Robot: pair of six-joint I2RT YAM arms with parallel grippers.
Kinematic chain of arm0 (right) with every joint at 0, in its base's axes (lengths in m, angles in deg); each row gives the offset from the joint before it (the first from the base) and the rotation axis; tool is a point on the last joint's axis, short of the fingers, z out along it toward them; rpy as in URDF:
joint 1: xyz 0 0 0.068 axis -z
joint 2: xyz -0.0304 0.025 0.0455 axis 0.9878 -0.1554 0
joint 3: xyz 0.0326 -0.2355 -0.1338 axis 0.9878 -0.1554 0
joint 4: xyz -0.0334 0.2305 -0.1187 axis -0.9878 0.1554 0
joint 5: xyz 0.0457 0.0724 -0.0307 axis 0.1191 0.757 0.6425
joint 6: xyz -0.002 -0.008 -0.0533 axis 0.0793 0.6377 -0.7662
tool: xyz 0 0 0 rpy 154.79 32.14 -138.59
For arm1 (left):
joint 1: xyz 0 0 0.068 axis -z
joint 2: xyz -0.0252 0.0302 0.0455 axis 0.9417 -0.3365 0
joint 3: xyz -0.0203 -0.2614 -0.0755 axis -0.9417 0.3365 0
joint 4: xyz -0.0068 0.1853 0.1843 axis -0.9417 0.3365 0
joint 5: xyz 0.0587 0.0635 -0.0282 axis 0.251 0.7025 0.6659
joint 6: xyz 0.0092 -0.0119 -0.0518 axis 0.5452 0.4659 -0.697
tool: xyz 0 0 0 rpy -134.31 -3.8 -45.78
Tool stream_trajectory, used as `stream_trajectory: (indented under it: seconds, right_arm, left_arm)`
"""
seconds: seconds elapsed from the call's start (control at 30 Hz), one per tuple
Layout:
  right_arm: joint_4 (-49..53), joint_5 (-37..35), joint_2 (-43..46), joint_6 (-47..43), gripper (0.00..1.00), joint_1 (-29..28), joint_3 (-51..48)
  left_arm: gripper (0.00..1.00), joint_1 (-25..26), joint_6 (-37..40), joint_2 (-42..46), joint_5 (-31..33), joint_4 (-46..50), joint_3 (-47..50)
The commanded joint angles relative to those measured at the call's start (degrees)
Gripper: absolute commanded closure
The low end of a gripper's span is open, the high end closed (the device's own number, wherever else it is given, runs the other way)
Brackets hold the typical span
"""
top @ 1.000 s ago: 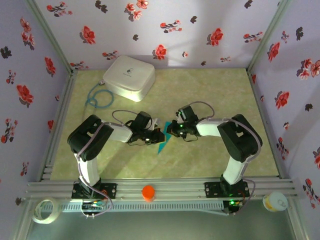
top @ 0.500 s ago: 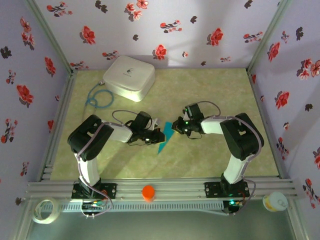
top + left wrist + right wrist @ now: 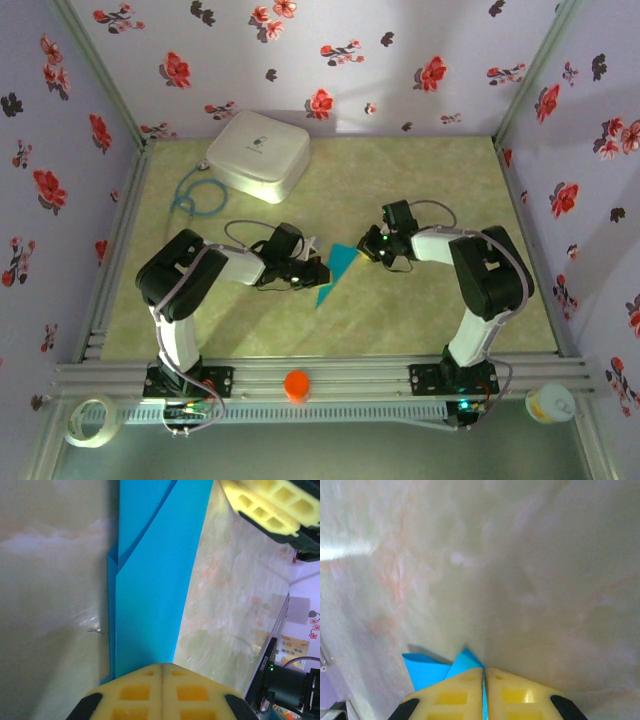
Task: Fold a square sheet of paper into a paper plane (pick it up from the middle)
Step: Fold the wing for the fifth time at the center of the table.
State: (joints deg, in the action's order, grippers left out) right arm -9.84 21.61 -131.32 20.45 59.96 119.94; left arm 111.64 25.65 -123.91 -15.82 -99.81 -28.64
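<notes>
We see the pale green marbled table (image 3: 430, 180), with a white rounded plastic box (image 3: 257, 153) at back left, well apart from the work. The turquoise-blue sheet of paper (image 3: 335, 272), part-folded into a long tapered wedge, lies mid-table between the arms. The left gripper (image 3: 310, 272) has its pads clamped on the paper's left edge, likely anchoring it. The right gripper (image 3: 370, 247) is slightly open at the right corner, probably to draw a flap over.

Our lab test cell: aluminium frame rails (image 3: 380, 378) at the near edge, floral-papered walls (image 3: 400, 40) around a marbled tabletop (image 3: 420, 180).
</notes>
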Motion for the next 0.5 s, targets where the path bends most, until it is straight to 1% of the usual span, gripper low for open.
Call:
stream_trajectory:
  seconds: [0.0, 0.1, 0.2, 0.27, 0.33, 0.47]
  right_arm:
    - [1.9, -3.1, 3.5, 0.0, 0.86, 1.0, 1.0]
    - [0.6, -1.6, 6.8, -1.0, 0.85, 0.3, 0.2]
    - [-2.2, 2.0, 7.1, -1.1, 0.85, -1.6, -0.5]
    - [-4.9, 3.7, 5.6, -0.9, 0.85, -3.9, -0.9]
    - [-4.9, 4.7, 3.1, -0.8, 0.85, -5.7, 0.3]
    - [-4.1, 3.8, -1.6, -0.5, 0.87, -6.8, 1.3]
  left_arm:
    - [1.00, 2.5, 0.1, -4.4, -0.3, 9.1, 2.6]
    - [1.00, 2.6, 0.0, -4.4, -0.2, 8.8, 2.6]
    - [1.00, 2.6, -0.2, -4.5, -0.1, 8.5, 2.6]
    - [1.00, 2.6, -0.3, -4.4, -0.1, 8.5, 2.6]
    - [1.00, 2.6, -0.2, -4.4, -0.1, 8.4, 2.6]
    - [1.00, 2.7, -0.3, -4.2, 0.0, 8.4, 2.6]
